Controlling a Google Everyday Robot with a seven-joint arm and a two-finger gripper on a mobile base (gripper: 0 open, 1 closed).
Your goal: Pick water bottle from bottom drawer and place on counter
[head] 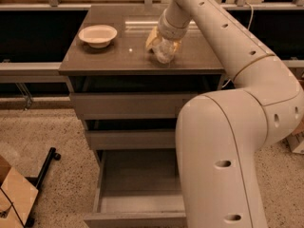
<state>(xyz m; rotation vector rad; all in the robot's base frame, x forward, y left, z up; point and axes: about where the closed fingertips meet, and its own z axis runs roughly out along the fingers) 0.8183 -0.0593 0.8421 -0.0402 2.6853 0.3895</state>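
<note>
The water bottle [164, 52], small and clear, is at the counter [114, 56], right of its middle. My gripper [161, 45] hangs down from the arm and is opening at the bottle, with yellowish fingers [152, 39] showing at its left side. I cannot tell whether the bottle's base touches the counter. The bottom drawer [136, 217] is pulled out below, and the part of its inside that shows is bare. My own arm hides the drawer's right side.
A white bowl [98, 34] sits on the counter's left part. The two upper drawers [128, 106] are nearly closed. My arm's bulky elbow [223, 165] fills the right foreground. A cardboard box [14, 198] and a black stand leg [45, 163] lie on the floor at left.
</note>
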